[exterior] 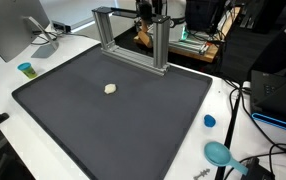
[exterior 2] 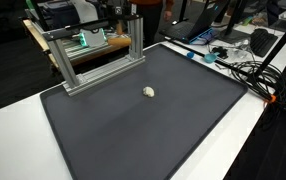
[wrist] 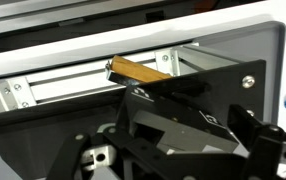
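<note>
Wrist view, gripper (wrist: 173,150) spread, wooden block (wrist: 138,70) beyond

Metal frame (exterior: 162,45) bars the open mat's (exterior: 103,125) rear.

Bright even light, faint soft shadows on the dark mat (exterior: 113,110), low resolution, wrist-view foreground blurred
</note>
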### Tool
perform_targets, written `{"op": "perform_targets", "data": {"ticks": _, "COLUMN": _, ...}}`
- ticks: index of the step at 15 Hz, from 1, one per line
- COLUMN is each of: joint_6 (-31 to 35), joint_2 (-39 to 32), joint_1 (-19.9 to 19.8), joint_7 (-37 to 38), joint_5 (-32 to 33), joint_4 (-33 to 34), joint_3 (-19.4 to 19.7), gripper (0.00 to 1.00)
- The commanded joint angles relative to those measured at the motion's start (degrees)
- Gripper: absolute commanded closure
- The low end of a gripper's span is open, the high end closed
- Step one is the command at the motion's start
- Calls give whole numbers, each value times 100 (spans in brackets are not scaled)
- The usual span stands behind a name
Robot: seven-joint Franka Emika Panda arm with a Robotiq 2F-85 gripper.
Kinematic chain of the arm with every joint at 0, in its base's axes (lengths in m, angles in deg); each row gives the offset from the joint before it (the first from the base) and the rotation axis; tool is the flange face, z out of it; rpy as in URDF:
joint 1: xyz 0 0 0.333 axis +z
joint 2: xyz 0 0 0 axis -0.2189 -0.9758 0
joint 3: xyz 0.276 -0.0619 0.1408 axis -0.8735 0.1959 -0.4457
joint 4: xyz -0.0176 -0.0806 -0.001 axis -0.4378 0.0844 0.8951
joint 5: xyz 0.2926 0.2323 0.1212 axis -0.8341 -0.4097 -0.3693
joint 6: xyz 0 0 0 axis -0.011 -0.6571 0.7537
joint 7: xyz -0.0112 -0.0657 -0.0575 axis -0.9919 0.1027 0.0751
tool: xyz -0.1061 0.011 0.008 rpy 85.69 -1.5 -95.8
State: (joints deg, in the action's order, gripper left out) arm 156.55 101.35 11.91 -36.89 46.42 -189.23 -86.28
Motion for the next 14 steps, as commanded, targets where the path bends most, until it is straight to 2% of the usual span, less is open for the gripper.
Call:
{"op": "perform_targets", "data": {"ticks": 1, "joint_6": -204, "joint_2": 345, "joint_1": -335, "joint_7": 390, "joint_5": 298, "joint_4": 36, "joint_3": -284, "gripper": 0}}
{"op": "perform_targets", "data": {"ticks": 4, "joint_6": -404, "joint_2": 595, "joint_1": -617, "joint_7": 765, "joint_5": 635, "joint_4": 163, "joint_3": -423, "gripper": 0}}
{"op": "perform_targets", "data": {"ticks": 7, "joint_6": -413, "joint_2": 869, "joint_1": -637, "joint_7": 1059, "joint_5": 497, "joint_4": 168, "joint_3": -521, "gripper": 0}}
{"op": "perform_targets", "data": {"ticks": 14, "joint_6": -401, "joint_2": 1323, "joint_1": -509, "joint_7": 1243, "joint_5": 401, "joint_4": 103, "joint_3": -759, "gripper": 0}}
